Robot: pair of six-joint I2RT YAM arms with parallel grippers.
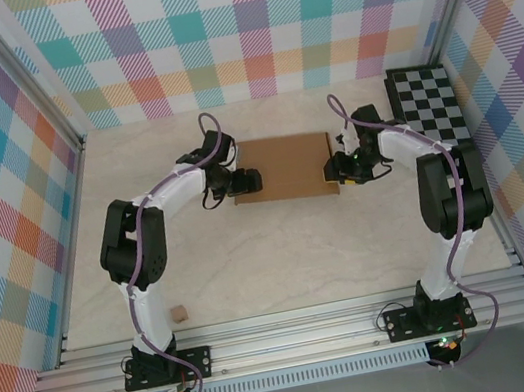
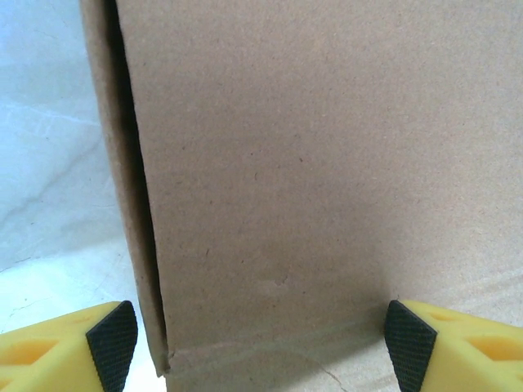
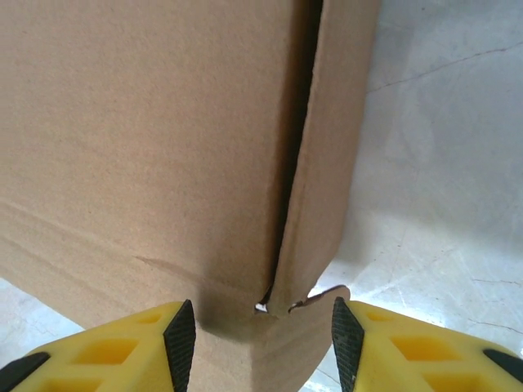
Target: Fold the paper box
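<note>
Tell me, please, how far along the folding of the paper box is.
Done: the paper box lies as a shallow rectangle with a side flap folded at each end. In hand: the left gripper and right gripper each straddle one end. Left: dark gaps at both seams look unclosed, so tucking likely remains.

Box [image 1: 283,169]: on the table [image 1: 302,250], between my two grippers.
Left gripper [image 1: 240,181]: at the box's left end.
Right gripper [image 1: 337,171]: at its right end, astride a corner flap.
Board [image 1: 434,105]: behind my right gripper, to its right.
Cube [image 1: 178,315]: well nearer me than my left gripper, to its left.
</note>
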